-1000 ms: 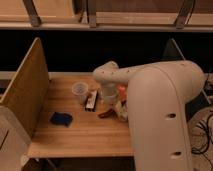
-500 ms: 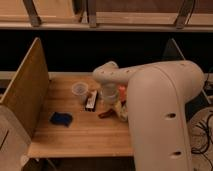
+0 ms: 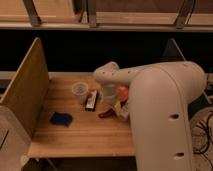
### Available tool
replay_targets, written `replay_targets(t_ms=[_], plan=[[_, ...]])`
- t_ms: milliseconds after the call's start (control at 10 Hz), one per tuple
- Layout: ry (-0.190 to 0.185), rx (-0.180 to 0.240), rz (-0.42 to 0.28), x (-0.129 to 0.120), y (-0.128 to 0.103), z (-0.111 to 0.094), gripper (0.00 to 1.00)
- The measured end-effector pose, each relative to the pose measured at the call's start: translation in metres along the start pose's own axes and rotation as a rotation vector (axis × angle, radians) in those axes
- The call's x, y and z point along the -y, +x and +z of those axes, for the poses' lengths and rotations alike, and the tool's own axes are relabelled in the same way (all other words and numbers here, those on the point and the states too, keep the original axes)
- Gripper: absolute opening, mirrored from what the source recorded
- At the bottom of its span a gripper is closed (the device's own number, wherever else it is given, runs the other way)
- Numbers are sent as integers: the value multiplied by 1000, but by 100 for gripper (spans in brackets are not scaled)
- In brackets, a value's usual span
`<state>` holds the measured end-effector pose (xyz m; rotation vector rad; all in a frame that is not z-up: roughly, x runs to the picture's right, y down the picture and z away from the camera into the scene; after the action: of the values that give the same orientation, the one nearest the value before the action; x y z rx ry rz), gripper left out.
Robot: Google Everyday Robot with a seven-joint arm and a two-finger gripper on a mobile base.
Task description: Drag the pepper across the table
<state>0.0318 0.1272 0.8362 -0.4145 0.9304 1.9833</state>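
Observation:
The pepper (image 3: 105, 114) is a small dark-red curved piece lying on the light wooden table (image 3: 75, 137), near its middle-right. My gripper (image 3: 109, 101) hangs from the white arm (image 3: 160, 115) and sits just above and behind the pepper, close to it. I cannot tell whether it touches the pepper. The arm covers the right part of the table.
An orange plate (image 3: 122, 91) and a white bottle with a red label (image 3: 121, 110) sit right beside the pepper, partly behind the arm. A clear cup (image 3: 80, 92), a dark bar (image 3: 91, 100) and a blue object (image 3: 61, 118) lie to the left. An upright side panel (image 3: 22, 92) bounds the left.

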Motion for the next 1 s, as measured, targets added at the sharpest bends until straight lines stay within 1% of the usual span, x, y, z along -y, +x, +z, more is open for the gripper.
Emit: replay_targets(t_ms=[100,200,300,500,700,800,900,1000], plan=[[-57,-5,-15,-9,-1,7,65],[-84,-8,-23,-12,-1,12,65],[-103,-13,-30,-14,-2,18,65],[-113,-24,-43,-14,-3,33,65],[-111,-41,-58,-18,0,48,65],[-109,-50,-64,-21,3,53,61],[-105,-60,-71,-24,5,58,51],[-104,-62,-76,-25,6,59,42]])
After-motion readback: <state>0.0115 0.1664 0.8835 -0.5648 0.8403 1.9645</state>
